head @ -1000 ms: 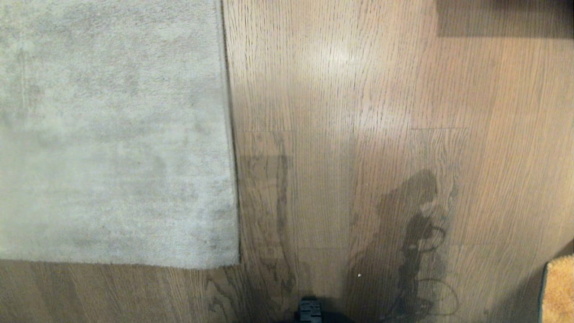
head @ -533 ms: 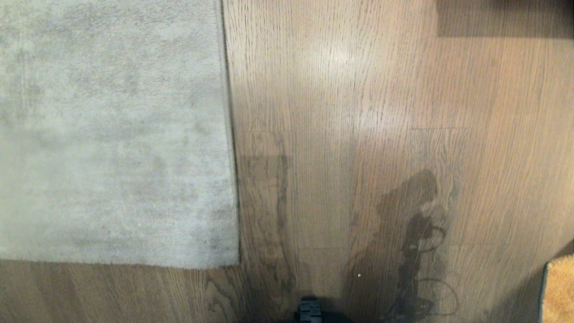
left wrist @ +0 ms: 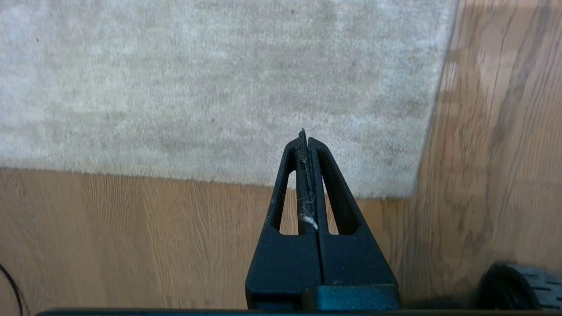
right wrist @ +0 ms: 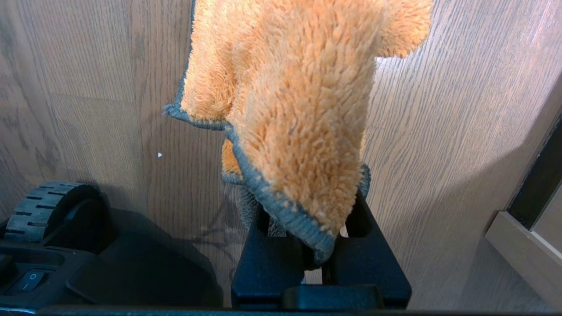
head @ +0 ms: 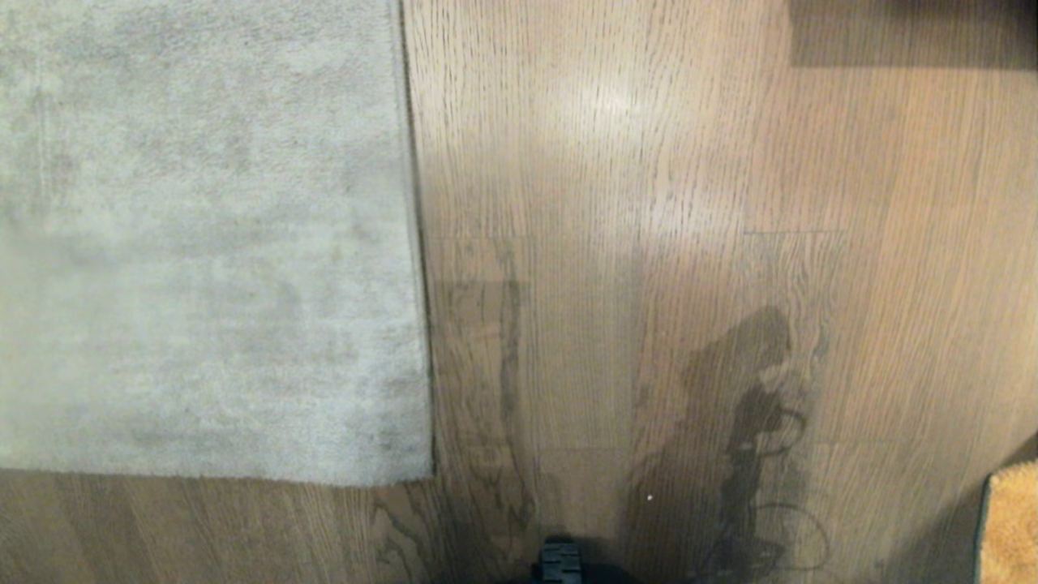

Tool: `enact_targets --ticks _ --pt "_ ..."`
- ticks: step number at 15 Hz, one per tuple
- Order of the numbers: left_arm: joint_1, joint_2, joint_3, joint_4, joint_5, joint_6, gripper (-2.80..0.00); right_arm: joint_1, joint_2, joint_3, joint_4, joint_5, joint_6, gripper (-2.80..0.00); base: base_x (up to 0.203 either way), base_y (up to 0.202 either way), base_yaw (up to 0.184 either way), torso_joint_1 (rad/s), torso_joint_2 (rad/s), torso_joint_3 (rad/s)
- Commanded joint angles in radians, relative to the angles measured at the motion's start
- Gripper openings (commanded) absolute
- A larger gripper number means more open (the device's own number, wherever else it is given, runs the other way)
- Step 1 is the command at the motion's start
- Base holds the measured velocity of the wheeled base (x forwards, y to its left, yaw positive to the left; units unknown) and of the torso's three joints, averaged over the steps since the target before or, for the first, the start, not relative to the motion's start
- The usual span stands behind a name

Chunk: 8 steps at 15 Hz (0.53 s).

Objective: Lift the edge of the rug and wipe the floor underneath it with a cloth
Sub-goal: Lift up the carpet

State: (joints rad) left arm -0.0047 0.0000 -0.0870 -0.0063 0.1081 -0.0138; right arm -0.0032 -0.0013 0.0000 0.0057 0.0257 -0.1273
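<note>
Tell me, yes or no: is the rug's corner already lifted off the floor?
No. The rug edge lies flat on the floor, and the left gripper hangs shut and empty above it.

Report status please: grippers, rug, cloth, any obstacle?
Left gripper shut, empty, above rug corner. Right gripper shut on cloth. Rug flat on floor, not lifted. No obstacle seen.

Soft glare, robot shadow on floor (head: 600, 105)
</note>
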Motion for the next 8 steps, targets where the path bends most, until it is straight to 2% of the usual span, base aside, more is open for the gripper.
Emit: enact_targets --ticks 1,5,8 --pt "0.0 0.0 -0.003 0.026 0.001 0.0 -2.8 0.0 0.001 0.0 0.0 0.0 -0.002 -2.8 0.0 0.0 0.0 0.0 0.0 0.0" --pt "0.0 0.0 -0.025 0.094 -0.006 0.0 -2.8 0.0 0.001 0.0 0.0 0.0 -0.002 -2.8 0.0 0.0 0.0 0.0 0.0 0.0" --pt "0.0 0.045 -0.028 0.124 -0.051 0.0 -2.8 0.0 0.001 0.0 0.0 0.0 -0.002 -2.8 0.0 0.0 0.0 0.0 0.0 0.0"
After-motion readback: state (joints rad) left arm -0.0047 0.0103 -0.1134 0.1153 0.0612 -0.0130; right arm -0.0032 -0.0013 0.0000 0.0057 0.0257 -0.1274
